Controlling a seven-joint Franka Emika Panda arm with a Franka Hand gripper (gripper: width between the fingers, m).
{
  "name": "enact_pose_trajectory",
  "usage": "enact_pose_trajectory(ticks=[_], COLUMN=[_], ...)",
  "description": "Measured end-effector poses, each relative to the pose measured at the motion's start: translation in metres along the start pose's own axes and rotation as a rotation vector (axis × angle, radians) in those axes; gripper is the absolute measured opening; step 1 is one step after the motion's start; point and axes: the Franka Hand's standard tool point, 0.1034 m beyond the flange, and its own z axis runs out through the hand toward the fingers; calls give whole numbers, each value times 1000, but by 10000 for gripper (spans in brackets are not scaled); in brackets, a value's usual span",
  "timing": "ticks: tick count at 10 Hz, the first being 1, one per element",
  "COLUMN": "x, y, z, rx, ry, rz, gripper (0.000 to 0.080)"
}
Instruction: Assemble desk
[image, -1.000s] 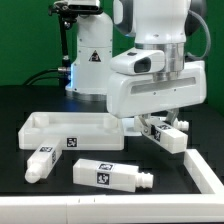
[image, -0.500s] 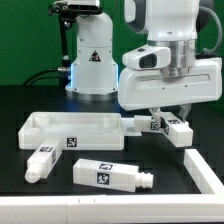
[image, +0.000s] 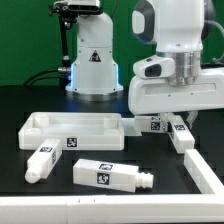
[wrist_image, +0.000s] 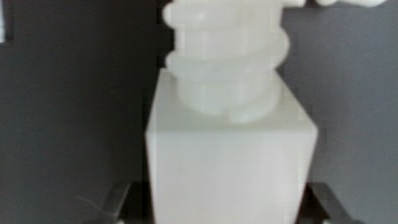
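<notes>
Straddling 1 leg (wrist_image: 222, 150), the end effector (wrist_image: 222, 205) grips it between both fingers, near the tabletop (image: 95, 136).

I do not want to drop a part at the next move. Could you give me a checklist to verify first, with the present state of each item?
1. Leg centred between the fingers: ok; the wrist view shows it in the middle.
2. Gripper closed on the leg: ok; the leg is held between the fingers.
3. Leg off the table: cannot tell; it is too near the surface to judge in the exterior view.
4. Tabletop flat, rim up: ok.
5. Near legs lying apart from the arm: ok.
</notes>
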Motion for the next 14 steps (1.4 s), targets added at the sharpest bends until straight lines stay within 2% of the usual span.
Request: enact_pose_trajectory(ticks=[2,6,7,10,11,12,13,14], x=[6,24,26,25,25,26,30,40], y=[-9,-13,-18,-20,-20,-19,-9,6], z=[1,9,11,12,12,11,0,-21], rx=[5,14,16,18,18,18,11,8], ry=[11,29,32,40,40,40,15,0], rz=[-15,-16,-24,-30,-30,-35,-79,-112], gripper=[285,285,285,285,354,494,494,613])
